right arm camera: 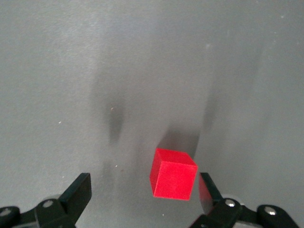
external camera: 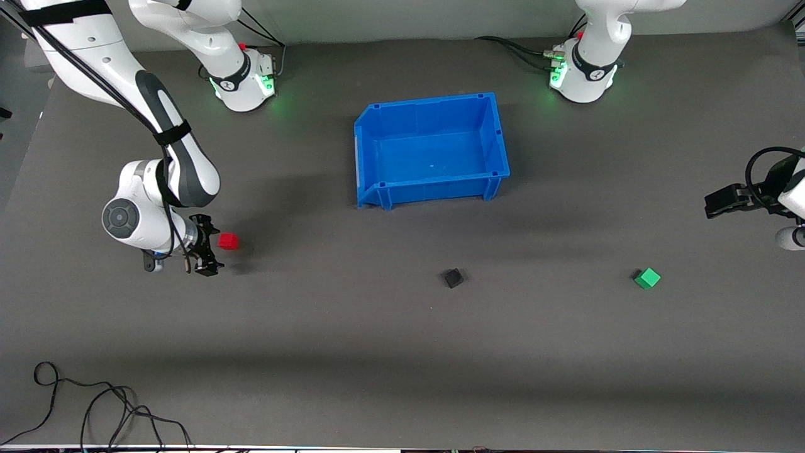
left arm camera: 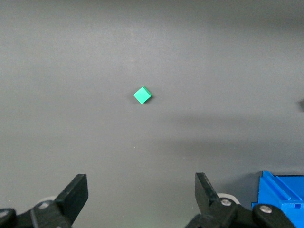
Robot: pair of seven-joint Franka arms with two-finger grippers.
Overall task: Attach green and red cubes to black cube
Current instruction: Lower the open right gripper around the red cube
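The red cube (external camera: 228, 241) lies on the grey mat toward the right arm's end. My right gripper (external camera: 211, 246) is low beside it and open; in the right wrist view the red cube (right arm camera: 173, 174) shows between the fingers, close to one fingertip (right arm camera: 205, 186), with the gripper (right arm camera: 142, 187) not yet around it. The black cube (external camera: 453, 277) lies mid-table, nearer the camera than the blue bin. The green cube (external camera: 647, 277) lies toward the left arm's end. My left gripper (external camera: 720, 204) is up over the mat, open and empty; in the left wrist view (left arm camera: 141, 184) the green cube (left arm camera: 142, 95) lies well ahead of it.
An empty blue bin (external camera: 434, 187) stands mid-table, farther from the camera than the cubes; its corner shows in the left wrist view (left arm camera: 282, 190). A loose black cable (external camera: 94, 409) lies at the near edge toward the right arm's end.
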